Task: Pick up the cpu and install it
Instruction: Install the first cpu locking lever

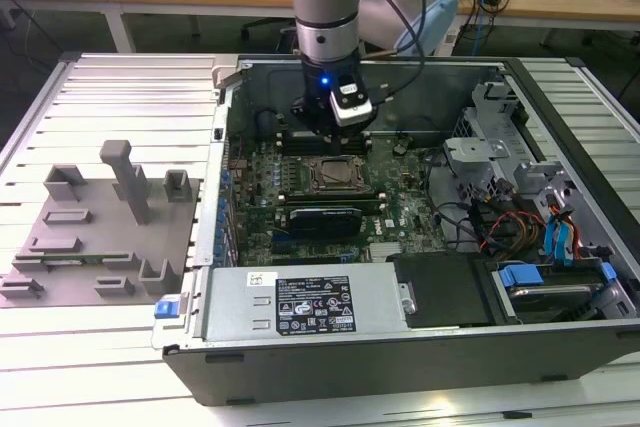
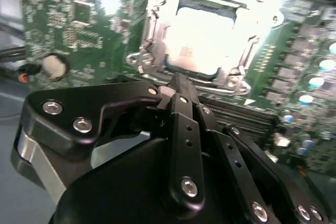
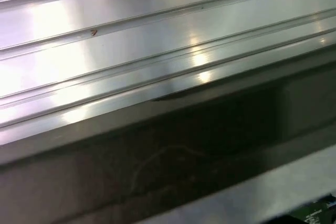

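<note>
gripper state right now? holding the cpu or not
Gripper: fingers shut together, nothing visible between them, poised just beside the socket. The cpu sits in the socket, not held.

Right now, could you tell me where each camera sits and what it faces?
Exterior view: off the arm, above the open computer case, showing the arm and gripper.
Second wrist view: behind the gripper, facing the cpu in its socket.
First wrist view: on the arm, facing ribbed metal.
Shared: gripper, socket.
</note>
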`<state>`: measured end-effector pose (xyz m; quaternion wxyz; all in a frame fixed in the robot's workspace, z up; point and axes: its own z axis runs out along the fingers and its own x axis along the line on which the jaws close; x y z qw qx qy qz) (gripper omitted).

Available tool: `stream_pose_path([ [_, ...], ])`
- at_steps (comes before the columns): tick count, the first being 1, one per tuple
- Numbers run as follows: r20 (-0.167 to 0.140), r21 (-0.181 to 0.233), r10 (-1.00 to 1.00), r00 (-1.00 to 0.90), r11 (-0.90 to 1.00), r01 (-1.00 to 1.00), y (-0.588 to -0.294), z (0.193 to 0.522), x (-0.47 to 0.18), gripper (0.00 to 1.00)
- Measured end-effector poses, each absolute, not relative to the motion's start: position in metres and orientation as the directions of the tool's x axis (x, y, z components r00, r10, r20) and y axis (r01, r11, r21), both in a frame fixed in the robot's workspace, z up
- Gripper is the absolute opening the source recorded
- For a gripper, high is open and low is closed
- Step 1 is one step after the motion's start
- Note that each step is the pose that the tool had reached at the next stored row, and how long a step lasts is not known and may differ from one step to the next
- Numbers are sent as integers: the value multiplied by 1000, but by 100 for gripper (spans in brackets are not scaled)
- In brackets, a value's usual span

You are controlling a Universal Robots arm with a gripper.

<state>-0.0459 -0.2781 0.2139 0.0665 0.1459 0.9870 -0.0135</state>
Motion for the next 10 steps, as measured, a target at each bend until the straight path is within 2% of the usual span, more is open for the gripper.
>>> stream_pose_path([
  [3,-94,-36,279,-956,958,283,-278,214,-45,11],
  [6,-67,-49,257,-964,964,261,-278,214,-44,11],
  [10,-67,-49,257,-964,964,260,-279,214,-44,11],
])
